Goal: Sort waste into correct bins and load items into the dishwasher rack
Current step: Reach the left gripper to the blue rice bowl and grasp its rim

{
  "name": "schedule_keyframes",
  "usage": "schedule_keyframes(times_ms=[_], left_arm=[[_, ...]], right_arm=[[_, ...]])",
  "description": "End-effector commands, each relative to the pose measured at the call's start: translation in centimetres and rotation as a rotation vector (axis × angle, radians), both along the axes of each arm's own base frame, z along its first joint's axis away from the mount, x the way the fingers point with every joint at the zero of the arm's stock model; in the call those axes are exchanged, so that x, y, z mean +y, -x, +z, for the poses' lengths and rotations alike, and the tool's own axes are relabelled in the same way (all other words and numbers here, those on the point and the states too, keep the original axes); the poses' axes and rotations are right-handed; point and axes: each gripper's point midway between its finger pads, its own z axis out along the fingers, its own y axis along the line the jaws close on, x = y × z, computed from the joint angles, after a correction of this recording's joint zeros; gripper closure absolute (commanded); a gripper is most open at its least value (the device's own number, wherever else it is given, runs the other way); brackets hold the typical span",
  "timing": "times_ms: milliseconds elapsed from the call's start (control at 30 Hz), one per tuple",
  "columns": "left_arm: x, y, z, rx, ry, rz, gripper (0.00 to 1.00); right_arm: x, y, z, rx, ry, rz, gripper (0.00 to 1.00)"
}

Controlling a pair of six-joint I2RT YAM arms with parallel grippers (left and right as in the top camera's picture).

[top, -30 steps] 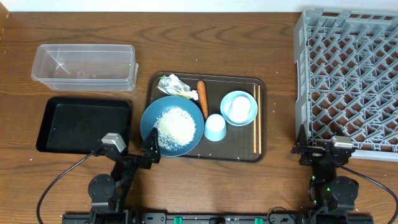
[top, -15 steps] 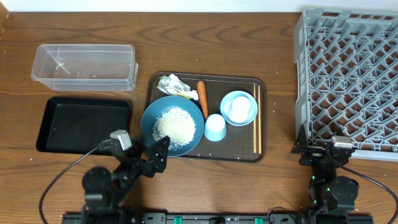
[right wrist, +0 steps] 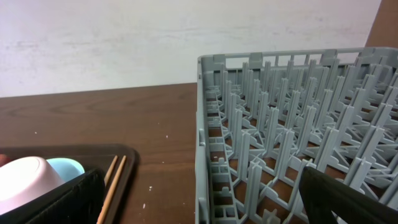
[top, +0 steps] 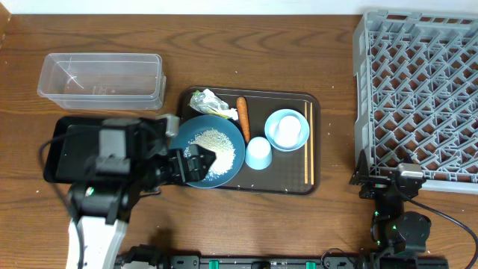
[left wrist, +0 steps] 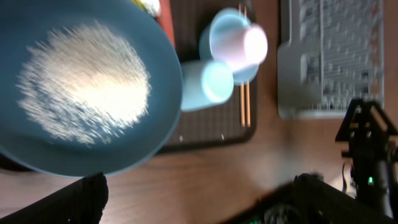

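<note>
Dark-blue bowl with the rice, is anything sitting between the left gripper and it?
Nothing visible does. The left gripper is well above the dark-blue bowl, and the left wrist view shows the bowl off to the left of the open fingers' centre, unobstructed.

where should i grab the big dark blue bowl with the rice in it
Probably the rim on its near left side, one finger inside and one outside, coming from above. The dark-blue bowl sits upright, too wide to span, with rice spread mid-bowl, and the light-blue cup crowds its right side.
</note>
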Motion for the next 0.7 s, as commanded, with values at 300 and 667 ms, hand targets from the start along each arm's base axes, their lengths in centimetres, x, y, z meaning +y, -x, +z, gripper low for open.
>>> schedule_keyframes(times_ms=[300, 667], left_arm=[[-0.7, -0.2, -5.0, 0.105, -0.352, 0.072, 0.02], [-3.7, 0.2, -7.6, 0.060, -0.531, -0.023, 0.02]], right_arm=[[0.1, 0.0, -0.1, 0.002, 0.012, 0.009, 0.01], [0.1, 0.0, -0.1, 0.002, 0.011, 0.009, 0.01]])
